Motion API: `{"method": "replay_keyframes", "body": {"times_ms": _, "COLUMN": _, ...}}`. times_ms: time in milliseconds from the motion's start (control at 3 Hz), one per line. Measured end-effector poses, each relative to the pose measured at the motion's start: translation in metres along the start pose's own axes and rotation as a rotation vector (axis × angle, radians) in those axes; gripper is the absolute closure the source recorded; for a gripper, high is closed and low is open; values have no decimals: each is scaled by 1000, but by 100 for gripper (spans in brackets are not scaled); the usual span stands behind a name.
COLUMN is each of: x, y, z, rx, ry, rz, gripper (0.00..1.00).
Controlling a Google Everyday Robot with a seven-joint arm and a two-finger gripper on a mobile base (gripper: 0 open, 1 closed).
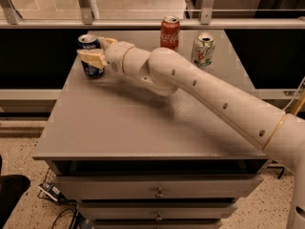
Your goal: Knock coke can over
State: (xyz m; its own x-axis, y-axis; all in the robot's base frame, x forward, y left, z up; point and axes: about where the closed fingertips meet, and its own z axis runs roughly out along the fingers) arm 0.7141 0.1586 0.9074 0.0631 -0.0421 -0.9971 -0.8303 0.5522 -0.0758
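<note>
The red coke can (pixel 169 33) stands upright at the back middle of the grey cabinet top (pixel 143 123). My gripper (pixel 99 50) is far to its left, at the back left corner, and is closing. Its fingers (pixel 92 57) sit against a blue can (pixel 91 69), one in front of it and one beside its top. My white arm (pixel 209 94) stretches in from the lower right, passing in front of the coke can without touching it.
A white-and-green can (pixel 202 49) stands upright to the right of the coke can. A metal railing (pixel 143 23) runs behind the cabinet. Drawers (pixel 157 192) are below the front edge. A dark object (pixel 12 190) lies on the floor at the left.
</note>
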Motion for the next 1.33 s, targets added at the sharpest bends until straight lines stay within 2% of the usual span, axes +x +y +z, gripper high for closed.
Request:
{"method": "replay_keyframes", "body": {"times_ms": 333, "x": -1, "y": 3, "z": 2, "rx": -5, "ry": -1, "rz": 0, "gripper": 100}}
{"method": "replay_keyframes", "body": {"times_ms": 667, "x": -2, "y": 3, "z": 2, "rx": -5, "ry": 4, "rz": -3, "gripper": 100}}
{"method": "replay_keyframes", "body": {"times_ms": 1000, "x": -10, "y": 2, "z": -1, "rx": -8, "ry": 36, "rz": -20, "gripper": 100}}
{"method": "replay_keyframes", "body": {"times_ms": 1333, "x": -21, "y": 1, "z": -5, "rx": -22, "ry": 104, "rz": -54, "gripper": 100}}
